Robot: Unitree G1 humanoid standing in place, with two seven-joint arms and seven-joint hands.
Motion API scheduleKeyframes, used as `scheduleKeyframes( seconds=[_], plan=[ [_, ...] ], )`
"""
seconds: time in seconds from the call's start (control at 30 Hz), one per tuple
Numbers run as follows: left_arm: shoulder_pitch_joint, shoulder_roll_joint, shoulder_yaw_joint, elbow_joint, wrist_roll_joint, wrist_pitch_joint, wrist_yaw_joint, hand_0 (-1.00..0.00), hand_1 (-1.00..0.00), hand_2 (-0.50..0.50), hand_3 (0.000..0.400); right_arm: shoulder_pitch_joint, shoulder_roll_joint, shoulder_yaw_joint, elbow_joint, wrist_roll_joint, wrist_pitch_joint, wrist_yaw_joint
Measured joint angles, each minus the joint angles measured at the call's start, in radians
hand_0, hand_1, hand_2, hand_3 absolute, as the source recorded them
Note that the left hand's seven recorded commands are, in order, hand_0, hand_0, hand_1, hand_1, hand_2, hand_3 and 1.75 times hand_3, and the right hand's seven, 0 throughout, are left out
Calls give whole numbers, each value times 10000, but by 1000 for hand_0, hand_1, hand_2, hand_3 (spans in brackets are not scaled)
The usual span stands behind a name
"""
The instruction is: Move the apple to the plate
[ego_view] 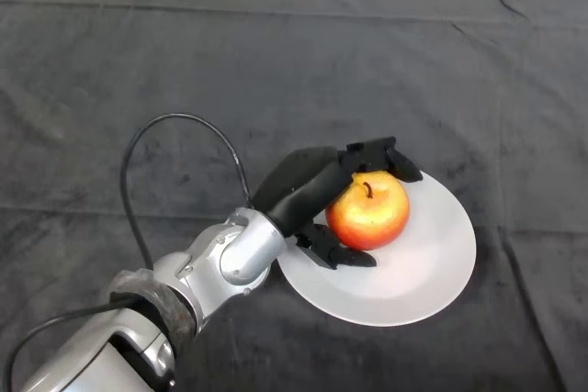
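Apple (370, 210), red and yellow with its dark stem pointing up, sits inside the grasp of the left hand (308, 188), over the left part of the white plate (432, 273). The black fingers (381, 155) curl over its far side, and the thumb (335, 250) wraps round its near side, so the hand grips the fruit from the left. Whether the apple's underside rests on the plate or hangs just above it cannot be told. The plate lies on the dark cloth (138, 61) to the right of the palm, its rim passing beneath the thumb. The silver-grey arm (225, 259) runs back from the wrist toward the lower left.
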Motion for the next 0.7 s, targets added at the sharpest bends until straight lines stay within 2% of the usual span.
scheduleKeyframes(
  seconds=[0.03,0.1,0.7],
  plan=[
    [-17,3,-71,0,-62,68,-69,0,-255,127,102,0,0,0,0,0,0,0],
    [-29,3,-212,-1,-156,165,-130,0,0,0,0,0,0,0,0,-1,0,0],
    [-193,119,-262,-6,-532,438,-408,0,0,0,0,0,0,0,0,0,0,0]
  ],
)
